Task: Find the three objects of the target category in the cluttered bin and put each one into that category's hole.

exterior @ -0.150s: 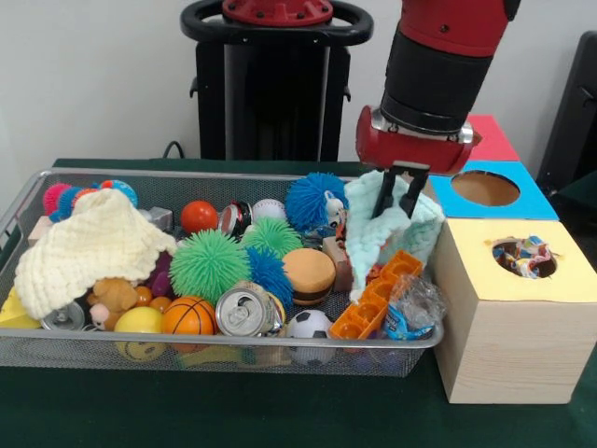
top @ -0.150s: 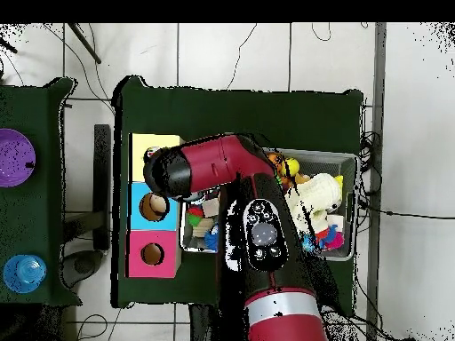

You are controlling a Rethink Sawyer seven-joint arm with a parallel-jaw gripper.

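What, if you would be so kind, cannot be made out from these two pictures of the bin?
- Overhead view: most of the bin is hidden under the arm.
- Overhead view: the hand is hidden beneath the arm's wrist.
- Front view: the red box is partly behind the hand; its hole is unseen.
- Front view: whatever lies under the cream cloth and the mint cloth.

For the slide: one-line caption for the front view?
Sawyer gripper pinching a light-blue cloth at the cluttered mesh bin's end, beside the sorting boxes.

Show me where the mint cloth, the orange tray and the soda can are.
mint cloth (exterior @ -0.150s: pixel 424 231), front view, on its right fold beside the hand (exterior @ -0.150s: pixel 395 198).
orange tray (exterior @ -0.150s: pixel 375 297), front view, on its middle compartments.
soda can (exterior @ -0.150s: pixel 244 311), front view, on its silver top.
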